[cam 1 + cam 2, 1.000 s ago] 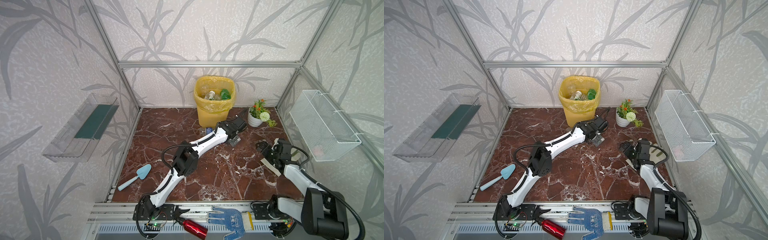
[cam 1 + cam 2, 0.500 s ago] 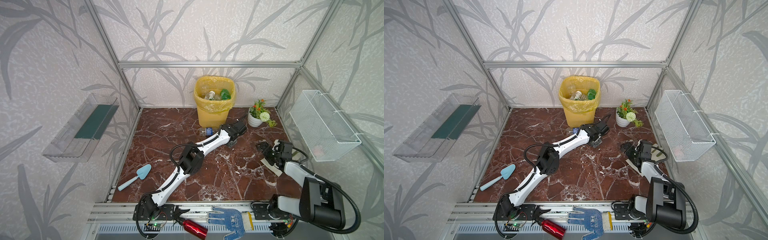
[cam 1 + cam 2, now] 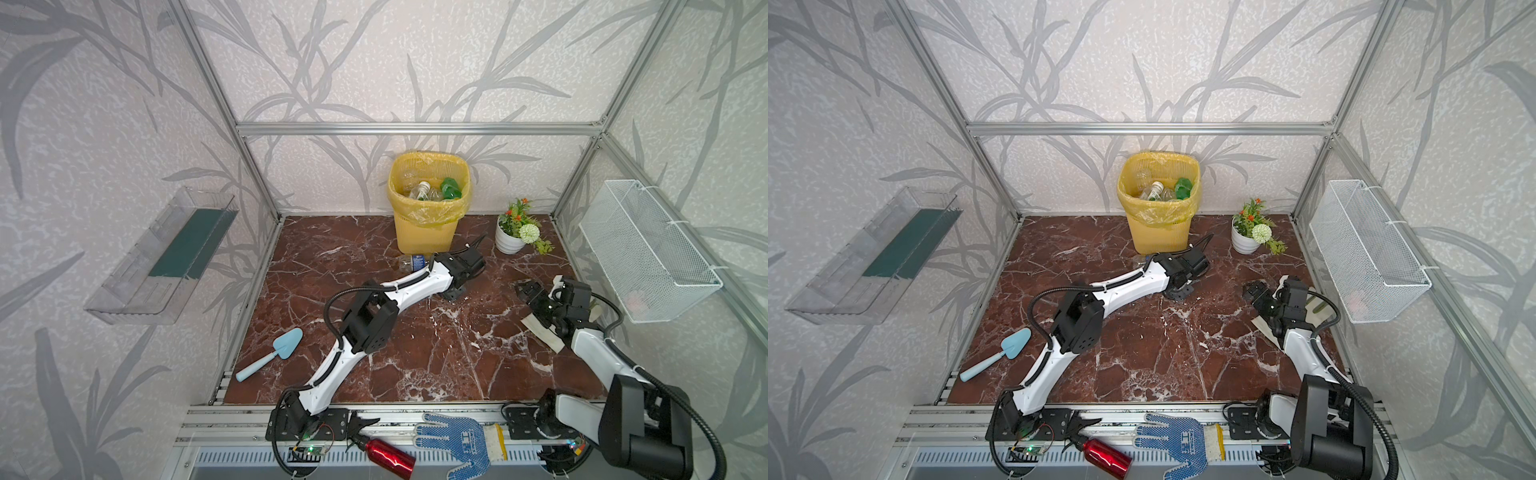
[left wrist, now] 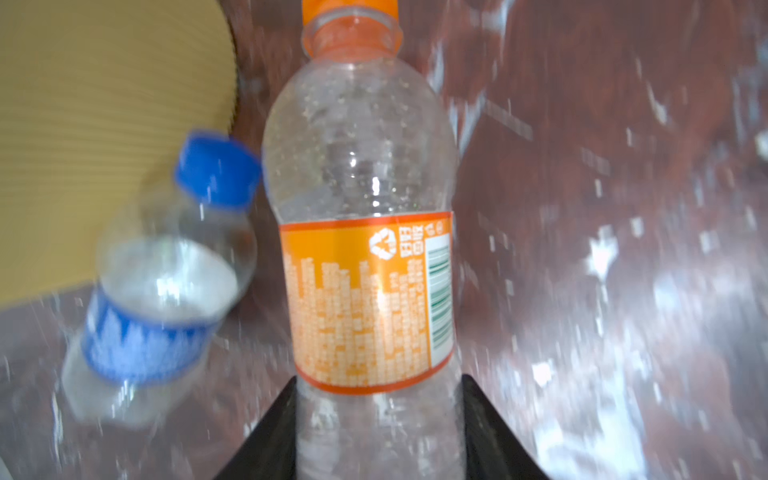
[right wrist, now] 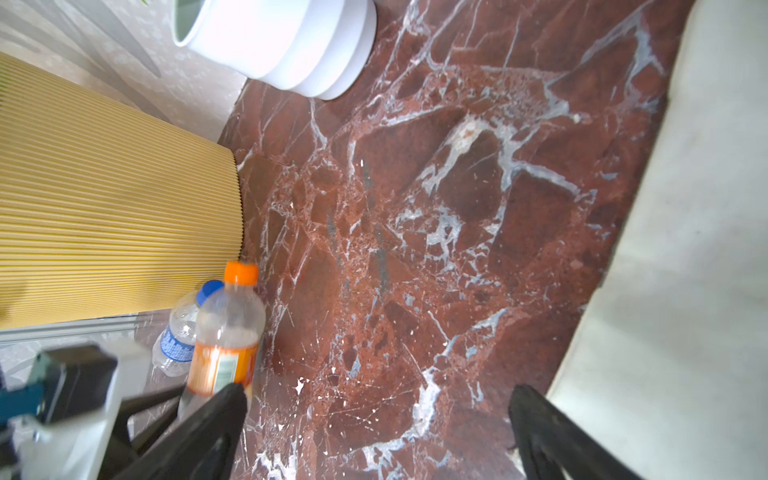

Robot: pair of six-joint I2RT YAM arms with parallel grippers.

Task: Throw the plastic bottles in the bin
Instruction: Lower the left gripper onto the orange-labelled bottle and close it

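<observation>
Left jaws are closed on the orange-capped bottle (image 4: 365,249). In the left wrist view both black jaws press the clear lower body just below the orange label, with the cap pointing away from the jaws. The right wrist view shows the same bottle (image 5: 226,332) low by the foot of the bin (image 5: 116,216); can't tell whether it rests on the worktop (image 3: 415,353) or is lifted off it. A blue-capped bottle (image 4: 166,282) lies just beside it, between it and the bin wall, outside the jaws and blurred. In a top view only the blue-capped one (image 3: 411,262) shows, in front of the bin (image 3: 428,232); the left arm (image 3: 415,286) hides the gripped bottle. More bottles (image 3: 432,191) are already inside the bin, clear and green. Right jaws are spread wide with nothing between them, low over bare worktop well to the right, next to a pale cloth (image 5: 685,291). A white flower pot (image 3: 509,245) stands right of the bin.
</observation>
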